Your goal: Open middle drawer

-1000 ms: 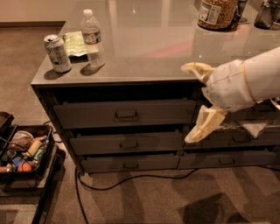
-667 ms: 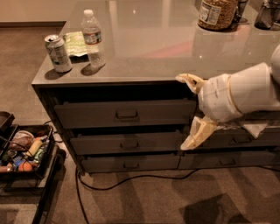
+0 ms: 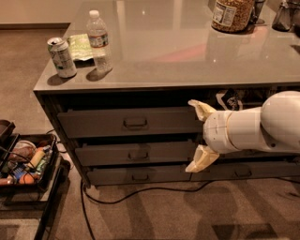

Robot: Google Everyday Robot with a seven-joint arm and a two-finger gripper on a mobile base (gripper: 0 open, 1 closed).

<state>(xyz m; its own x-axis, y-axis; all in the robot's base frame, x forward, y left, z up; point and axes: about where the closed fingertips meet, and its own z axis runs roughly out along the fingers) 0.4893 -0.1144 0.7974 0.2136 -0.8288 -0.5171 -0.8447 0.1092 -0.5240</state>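
Note:
The middle drawer is the dark grey front between a taller drawer above and a slimmer drawer below, in the left stack under the counter. Its small metal handle sits at the centre. None of its box interior shows. My gripper is open, with one cream finger up by the top drawer's right end and the other down by the middle drawer's right end. It is well to the right of the handle and holds nothing.
On the grey countertop stand a can, a water bottle, a green packet and a jar. A bin of clutter sits on the floor at left. A cable runs along the carpet.
My gripper has moved down and a little to the left, from counter-edge height to the level of the top and middle drawers. The drawers have not moved.

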